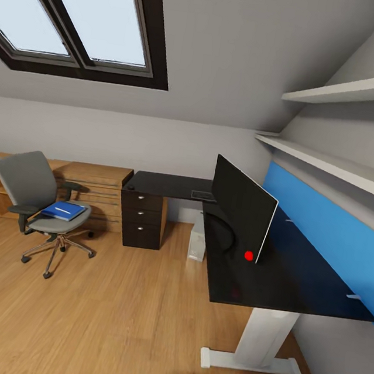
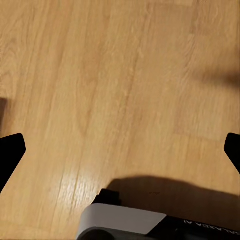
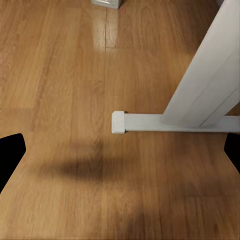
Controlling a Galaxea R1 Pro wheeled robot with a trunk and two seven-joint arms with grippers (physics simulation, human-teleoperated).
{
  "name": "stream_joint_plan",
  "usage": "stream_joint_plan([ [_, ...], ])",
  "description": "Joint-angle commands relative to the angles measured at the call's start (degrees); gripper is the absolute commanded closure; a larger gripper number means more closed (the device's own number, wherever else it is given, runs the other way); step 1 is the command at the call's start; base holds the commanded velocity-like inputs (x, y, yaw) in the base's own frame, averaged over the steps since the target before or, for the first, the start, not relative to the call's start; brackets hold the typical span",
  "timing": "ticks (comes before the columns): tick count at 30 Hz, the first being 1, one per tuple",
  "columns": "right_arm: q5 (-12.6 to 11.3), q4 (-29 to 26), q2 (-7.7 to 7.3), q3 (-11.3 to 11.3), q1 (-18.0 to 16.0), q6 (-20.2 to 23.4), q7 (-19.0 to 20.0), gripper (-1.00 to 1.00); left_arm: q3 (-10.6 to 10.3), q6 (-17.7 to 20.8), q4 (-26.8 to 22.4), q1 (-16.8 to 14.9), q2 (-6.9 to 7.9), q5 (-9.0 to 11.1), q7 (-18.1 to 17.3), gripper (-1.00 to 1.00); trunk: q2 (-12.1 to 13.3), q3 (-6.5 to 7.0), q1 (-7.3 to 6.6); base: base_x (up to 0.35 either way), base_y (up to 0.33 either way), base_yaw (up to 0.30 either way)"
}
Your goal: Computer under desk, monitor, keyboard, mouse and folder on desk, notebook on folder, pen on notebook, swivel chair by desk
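A grey swivel chair (image 1: 34, 202) stands on the wood floor at the left, away from the desk. On its seat lies a blue folder (image 1: 64, 211) with a thin white pen-like object on top. The black L-shaped desk (image 1: 293, 278) runs along the right wall with the black monitor (image 1: 239, 214) upright on it. A small red object (image 1: 249, 255) sits at the monitor's foot. A white computer (image 1: 197, 243) stands under the desk. My left gripper (image 2: 120, 152) and right gripper (image 3: 120, 152) both hang open over bare floor, holding nothing.
A dark drawer unit (image 1: 143, 216) sits under the desk's far end, with low wooden shelving (image 1: 92, 189) along the back wall. The desk's white leg and foot (image 3: 165, 122) lie close to my right gripper. Wall shelves (image 1: 343, 166) hang above the desk.
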Motion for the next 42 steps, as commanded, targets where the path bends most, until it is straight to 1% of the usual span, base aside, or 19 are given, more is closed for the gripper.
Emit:
stream_joint_plan([
  [1,0.3,0.1,0.04,0.3,-0.1,-0.1,-0.5,-1.0,-0.5,-0.3,0.0,0.0,0.03,0.6,0.3,-1.0,0.4,0.1,-0.22,0.0,0.0,0.0],
  [14,0.4,-0.6,-0.12,0.2,-0.1,-0.4,-0.6,-1.0,-0.5,-0.3,0.0,-0.1,0.02,0.6,0.4,-1.0,5.6,2.44,-3.07,0.0,0.0,0.0],
  [18,0.3,-2.2,-0.85,0.0,-0.1,-1.7,-0.8,-1.0,-0.5,-0.3,0.0,-0.1,0.08,0.6,0.4,-1.0,7.2,3.16,-3.95,0.0,0.0,0.0],
  [20,-0.3,-5.0,-2.16,-0.4,-0.2,-1.9,-1.3,-1.0,-0.5,-0.3,0.0,-0.1,0.1,0.6,0.4,-1.0,8.0,3.51,-4.39,0.0,0.0,0.0],
  [21,-0.7,-6.3,-2.7,-0.7,-0.2,-1.9,-1.6,-1.0,-0.5,-0.3,0.0,-0.1,0.09,0.6,0.4,-1.0,8.4,3.69,-4.61,0.0,0.0,0.0],
  [22,-2.1,-9.3,-3.71,-1.7,-0.2,-1.7,-2.2,-1.0,-0.5,-0.3,0.0,-0.1,0.08,0.6,0.4,-1.0,8.8,3.87,-4.83,0.0,0.0,0.0],
  [23,-3.0,-10.9,-4.15,-2.3,-0.3,-1.5,-2.5,-1.0,-0.5,-0.3,0.0,-0.1,0.09,0.6,0.4,-1.0,9.2,4.05,-5.05,0.0,0.0,0.0],
  [24,-5.0,-14.1,-4.87,-3.6,-0.3,-0.6,-3.1,-1.0,-0.5,-0.3,0.0,-0.1,0.12,0.6,0.4,-1.0,9.6,4.23,-5.27,0.0,0.0,0.0],
  [25,-6.1,-15.6,-5.15,-4.2,-0.4,0.1,-3.3,-1.0,-0.5,-0.3,0.0,-0.1,0.14,0.7,0.4,-1.0,10.0,4.41,-5.49,0.0,0.0,0.0],
  [26,-7.1,-17.1,-5.41,-4.7,-0.5,1.0,-3.4,-1.0,-0.5,-0.3,0.0,-0.1,0.17,0.7,0.3,-1.0,10.4,4.59,-5.71,0.0,0.0,0.0],
  [27,-8.8,-19.5,-6.14,-5.5,-0.8,3.5,-3.6,-1.0,-0.4,-0.3,0.0,-0.1,0.23,0.7,0.3,-1.0,10.8,4.77,-5.93,0.0,0.0,0.0],
  [29,-10.1,-21.3,-7.22,-6.0,-1.5,6.4,-3.8,-1.0,-0.4,-0.3,0.0,-0.1,0.3,0.8,0.2,-1.0,11.6,5.13,-6.37,0.0,0.0,0.0],
  [30,-11.0,-22.5,-8.4,-6.3,-2.8,9.4,-3.9,-1.0,-0.4,-0.3,0.0,-0.1,0.41,0.8,0.1,-1.0,12.0,5.31,-6.59,0.0,0.0,0.0],
  [32,-11.6,-23.2,-9.43,-6.5,-4.7,12.0,-3.9,-1.0,-0.3,-0.2,0.0,-0.1,0.5,0.8,0.1,-1.0,12.8,5.67,-7.03,0.0,0.0,0.0],
  [33,-12.4,-23.6,-10.51,-6.7,-8.1,14.8,-3.9,-1.0,-0.3,-0.2,0.0,-0.1,0.57,0.9,0.0,-1.0,12.8,5.67,-7.03,0.0,0.0,0.0],
  [36,-13.4,-23.4,-11.31,-6.8,-12.6,16.8,-4.0,-1.0,-0.3,-0.4,0.0,-0.1,0.53,0.8,0.0,-1.0,12.8,5.67,-7.03,0.0,0.0,0.0],
  [37,-14.0,-22.0,-11.76,-6.9,-16.5,17.6,-4.0,-1.0,-0.3,-0.6,0.0,-0.1,0.51,0.7,0.0,-1.0,12.8,5.67,-7.03,0.0,0.0,0.0],
  [38,-14.2,-21.2,-11.9,-6.9,-18.3,17.8,-4.0,-1.0,-0.3,-0.6,0.0,-0.1,0.51,0.7,-0.1,-1.0,12.8,5.67,-7.03,0.0,0.0,0.0],
  [42,-14.5,-19.5,-12.08,-7.0,-22.0,17.9,-4.0,-1.0,-0.2,-0.9,0.0,-0.1,0.55,0.6,-0.1,-1.0,12.8,5.67,-7.03,0.026,0.0,0.0],
])
